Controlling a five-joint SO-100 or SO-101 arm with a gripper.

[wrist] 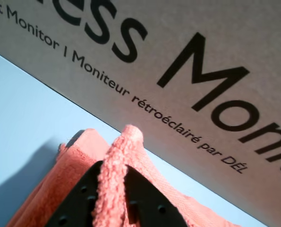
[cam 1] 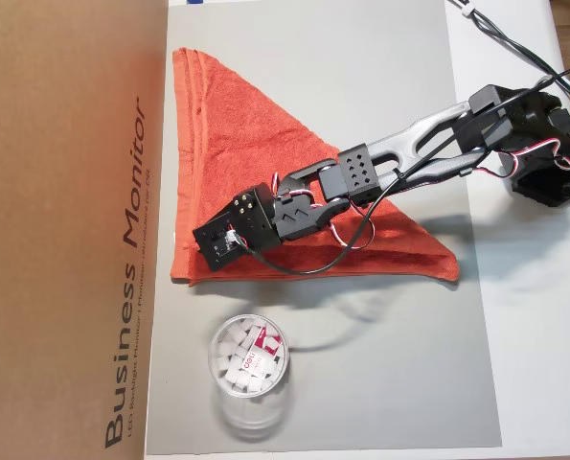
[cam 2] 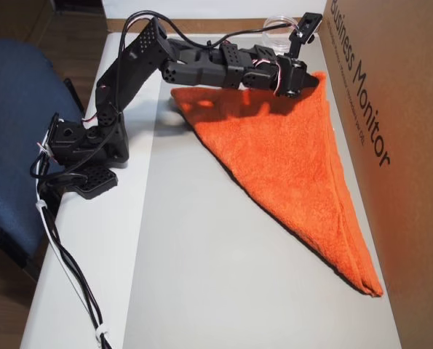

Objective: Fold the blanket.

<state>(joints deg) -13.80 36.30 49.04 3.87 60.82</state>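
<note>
Grey matting covered the table (cam 1: 380, 383), with a cardboard box (cam 1: 64, 230) standing along its edge and a clear cup (cam 1: 248, 369) of small white packets at about six o'clock from the blanket (cam 1: 237, 125) in an overhead view. That blanket lay flat as a triangle, already doubled corner to corner, its long edge running from the corner by the box out toward four o'clock. The gripper (wrist: 113, 198) was clenched on a pinch of terry: in the wrist view a ridge of cloth rose between the dark jaws, with the box's lettering close behind. So the cloth was in the jaws at the box-side corner, and the free tip (cam 2: 369, 285) lay well apart, toward three o'clock in an overhead view. I judged any second fold would carry the free tip along that long axis.
</note>
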